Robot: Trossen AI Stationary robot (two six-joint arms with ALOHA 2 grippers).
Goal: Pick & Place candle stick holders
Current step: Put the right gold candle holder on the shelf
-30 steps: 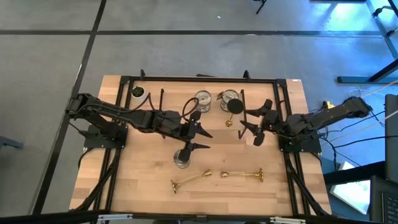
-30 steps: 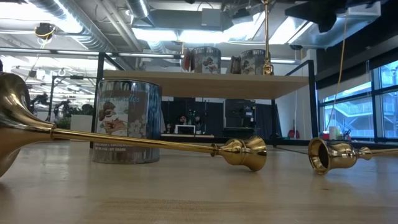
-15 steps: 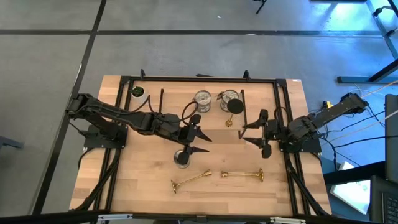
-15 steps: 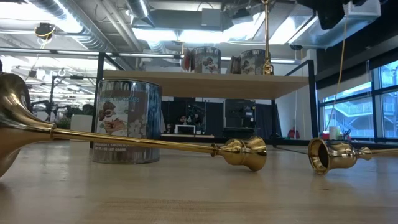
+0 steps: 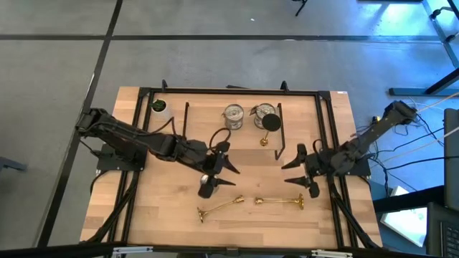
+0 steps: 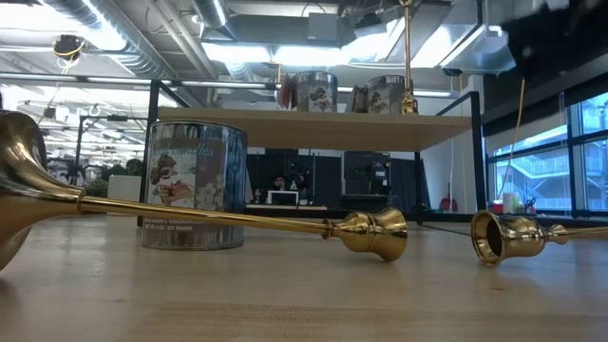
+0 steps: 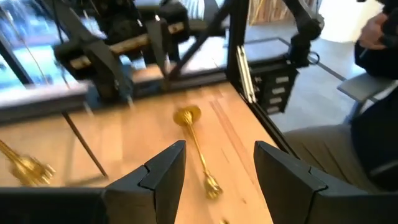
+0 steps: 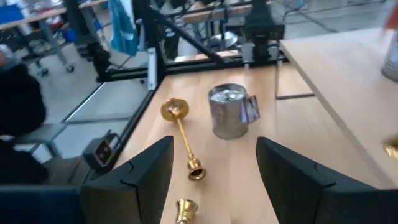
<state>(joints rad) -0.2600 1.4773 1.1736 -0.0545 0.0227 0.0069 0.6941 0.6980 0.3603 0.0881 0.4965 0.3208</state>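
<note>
On the pale, straight-grained wooden table (image 5: 143,208), the left gripper (image 5: 221,170) hangs with its dark tapered fingers parted and empty, directly above one squat silvery cup (image 5: 207,188). Two more squat silvery cups, round and glassy-rimmed, stand on the shelf of the black wire rack (image 5: 281,122) beyond this gripper: one (image 5: 234,115) and another (image 5: 263,112) side by side. Three slim gold-brass candle stick holders are counted. One upright holder (image 5: 269,125) stands on the rack between the two grippers, its dark round disc facing up. Two lie flat on the table: a left one (image 5: 219,206) just in front of the left gripper, and a right one (image 5: 280,201) just in front of the right gripper (image 5: 301,169). The right gripper also stands open, holding nothing. A small white pot with a green plant (image 5: 159,107) sits at the rack's far left corner.
</note>
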